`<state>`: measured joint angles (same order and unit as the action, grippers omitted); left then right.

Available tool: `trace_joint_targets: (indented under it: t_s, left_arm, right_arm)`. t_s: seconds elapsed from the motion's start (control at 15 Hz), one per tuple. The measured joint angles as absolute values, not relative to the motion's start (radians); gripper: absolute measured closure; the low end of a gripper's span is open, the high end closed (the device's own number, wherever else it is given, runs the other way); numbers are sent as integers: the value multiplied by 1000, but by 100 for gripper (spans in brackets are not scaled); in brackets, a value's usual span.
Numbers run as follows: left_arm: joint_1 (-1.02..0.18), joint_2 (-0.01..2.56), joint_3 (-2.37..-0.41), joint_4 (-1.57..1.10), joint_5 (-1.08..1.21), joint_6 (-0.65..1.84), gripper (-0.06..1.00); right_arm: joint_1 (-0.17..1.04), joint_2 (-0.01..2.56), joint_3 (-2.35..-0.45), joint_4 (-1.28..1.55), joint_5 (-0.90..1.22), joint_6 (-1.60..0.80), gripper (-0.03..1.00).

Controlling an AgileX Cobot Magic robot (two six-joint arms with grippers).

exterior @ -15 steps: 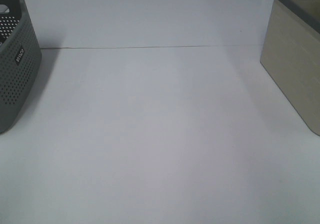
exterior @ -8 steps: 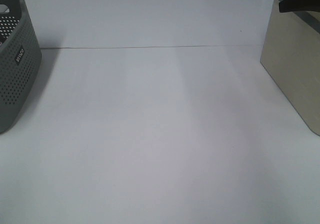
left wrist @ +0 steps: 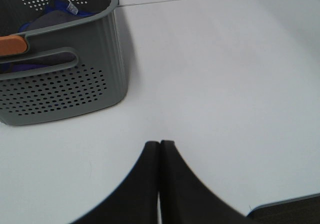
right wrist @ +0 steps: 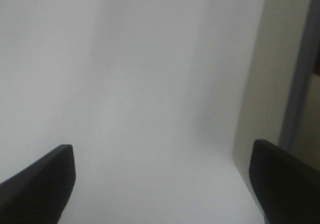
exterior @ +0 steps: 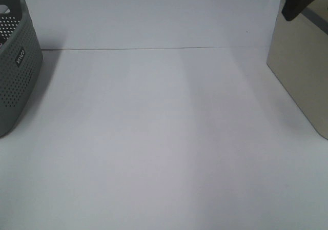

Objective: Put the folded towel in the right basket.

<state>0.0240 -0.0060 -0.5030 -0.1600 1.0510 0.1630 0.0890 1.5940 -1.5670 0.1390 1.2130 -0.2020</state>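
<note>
The beige right basket (exterior: pixel 302 71) with a grey rim stands at the table's right edge; its side also shows in the right wrist view (right wrist: pixel 270 84). No folded towel shows on the table; the basket's inside is hidden. My right gripper (right wrist: pixel 162 176) is open and empty, above the table beside the basket's rim. One dark finger (exterior: pixel 297 2) of it shows at the top right of the high view, over the basket's rim. My left gripper (left wrist: pixel 160 149) is shut and empty, well above the table near the grey basket.
A grey perforated basket (exterior: pixel 15 66) stands at the left edge; in the left wrist view (left wrist: pixel 60 89) it holds blue, grey and orange cloth. A thin seam line (exterior: pixel 154 48) runs across the white table (exterior: pixel 154 138).
A dark finger of my right gripper has come into the high view at the top right, over the beige basket's rim, and has shifted and tilted since half a second ago.
</note>
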Motion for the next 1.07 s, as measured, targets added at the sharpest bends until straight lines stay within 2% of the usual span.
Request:
trace_joint_targets:
  t_s: [0.67, 0.93, 1.0, 1.07]
  left_arm:
    - [24, -6, -503, -160, 1051, 163, 94]
    - [24, -6, -503, -160, 1051, 163, 94]
    - [24, -6, -503, -160, 1051, 163, 94]
    - [24, -6, -503, -160, 1051, 163, 94]
  right_arm:
    - [93, 948, -960, 47, 1214, -125, 6]
    - [93, 635, -706, 31, 1217, -101, 6]
    - [93, 468, -596, -7, 1219, -99, 6]
    - [93, 433, -578, -18, 1220, -98, 6]
